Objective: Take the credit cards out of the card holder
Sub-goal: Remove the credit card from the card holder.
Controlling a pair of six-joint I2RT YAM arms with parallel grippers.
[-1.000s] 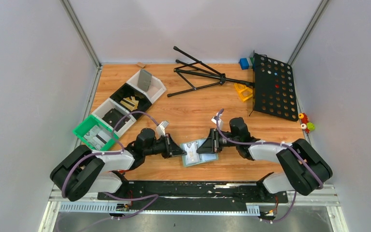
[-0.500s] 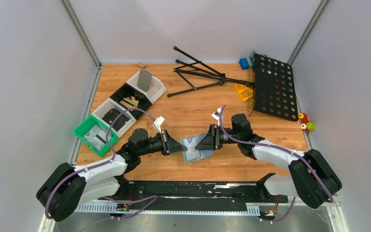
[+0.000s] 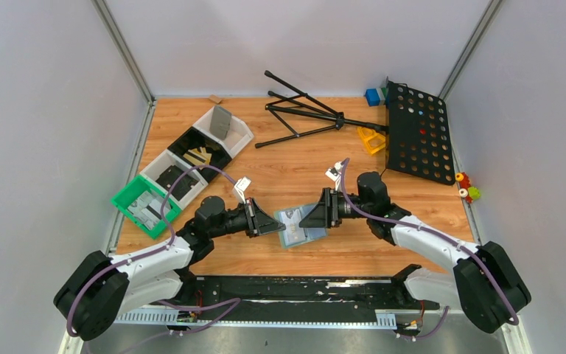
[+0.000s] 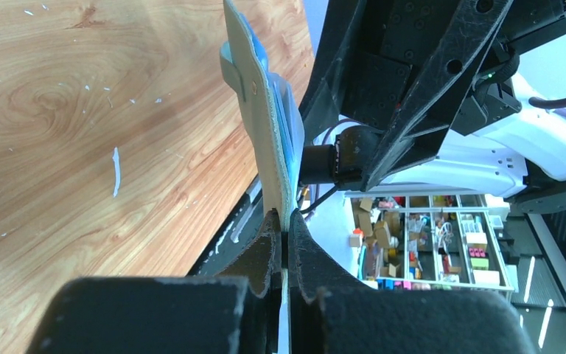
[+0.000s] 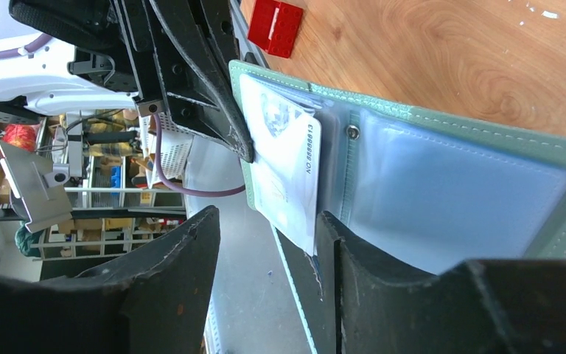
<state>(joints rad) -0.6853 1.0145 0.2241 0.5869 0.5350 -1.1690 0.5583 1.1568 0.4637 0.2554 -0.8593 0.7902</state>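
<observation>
Over on the left a green plastic tray (image 3: 127, 199) sits at the end of a row of white and black open bins (image 3: 221, 140) on the wooden table (image 3: 295, 169). The left gripper (image 3: 280, 226) reaches in toward the middle with its jaws pinched tight on the edge of the flat grey-blue folding card holder (image 3: 304, 234). From its wrist the holder (image 4: 264, 133) stands up on edge out of the closed fingertips (image 4: 268, 234), lifted off the wood. The holder hangs open between the two arms, near the front of the table. From the right wrist, a whitish credit card with dark print (image 5: 286, 166) lies in the holder's left pale sleeve (image 5: 354, 158). Its near end reaches into the gap of the right gripper (image 5: 265, 232). Those jaws stand apart, moderately wide, and I cannot tell whether the card touches the nearer finger (image 5: 332, 254). A small red block (image 5: 275, 26) lies on the wood beyond. Farther right are a folded black tripod stand (image 3: 302, 114) and a black perforated board (image 3: 416, 133).
</observation>
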